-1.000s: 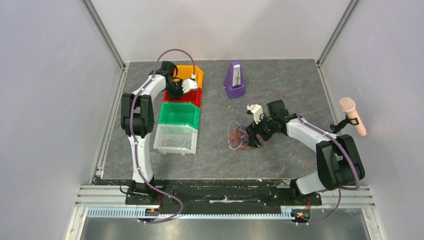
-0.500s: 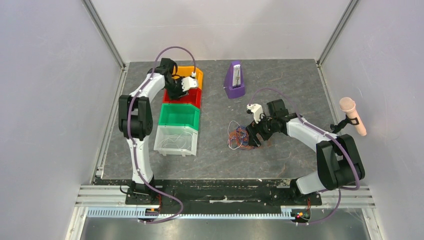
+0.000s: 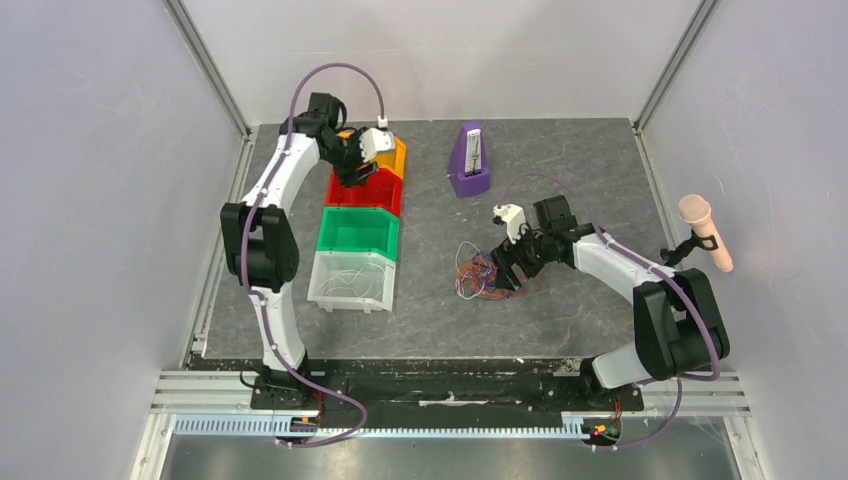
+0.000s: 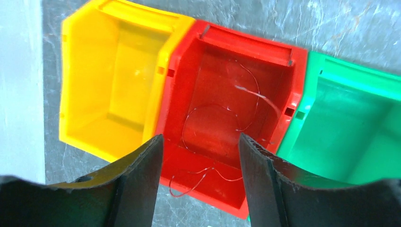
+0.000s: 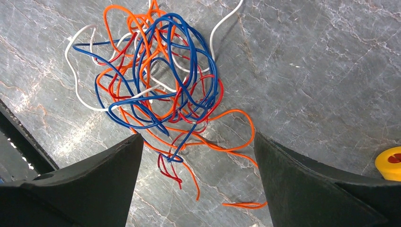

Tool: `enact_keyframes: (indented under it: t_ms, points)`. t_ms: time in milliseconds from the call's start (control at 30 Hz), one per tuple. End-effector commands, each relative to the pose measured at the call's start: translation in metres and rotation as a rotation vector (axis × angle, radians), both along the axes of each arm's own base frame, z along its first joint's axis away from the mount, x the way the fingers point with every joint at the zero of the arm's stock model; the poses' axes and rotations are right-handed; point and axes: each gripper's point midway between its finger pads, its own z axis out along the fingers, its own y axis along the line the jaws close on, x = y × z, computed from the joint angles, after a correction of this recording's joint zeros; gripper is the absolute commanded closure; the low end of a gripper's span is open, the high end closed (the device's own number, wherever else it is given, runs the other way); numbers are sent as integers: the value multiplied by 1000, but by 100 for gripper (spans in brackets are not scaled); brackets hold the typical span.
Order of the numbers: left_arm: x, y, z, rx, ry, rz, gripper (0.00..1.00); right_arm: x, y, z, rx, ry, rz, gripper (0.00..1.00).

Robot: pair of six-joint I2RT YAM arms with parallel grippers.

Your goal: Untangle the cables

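Note:
The cables [image 3: 476, 274] lie as a tangle of blue, orange, red and white strands on the grey table. In the right wrist view the knot [image 5: 161, 90] sits just ahead of my right gripper [image 5: 197, 137], which is open, its fingers straddling the loose orange and red ends without touching them. My left gripper [image 3: 352, 176] hovers over the red bin [image 3: 368, 196]. It is open with nothing between its fingers [image 4: 142, 175]. Thin red cables [image 4: 222, 176] lie loose inside the red bin [image 4: 246, 45], one looping over its near edge.
A yellow bin [image 3: 396, 154], a green bin [image 3: 360, 230] and a clear bin [image 3: 350, 282] holding white wires line up with the red one. A purple metronome [image 3: 470, 160] stands at the back. A pink microphone [image 3: 706, 232] sits at the right.
My left gripper has opened and its wrist has lifted and swung back over the yellow and red bins. The right arm and the tangle have not moved.

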Motion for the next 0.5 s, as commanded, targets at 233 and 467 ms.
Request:
enact_keyframes:
  t_ms: [233,467]
  points:
    - [33,39,94,-555,57,743,28,12,7,19,42,-51,-5,10]
    - [6,73,55,-639,99,1109,28,8,4,20,34,-62,-8,10]
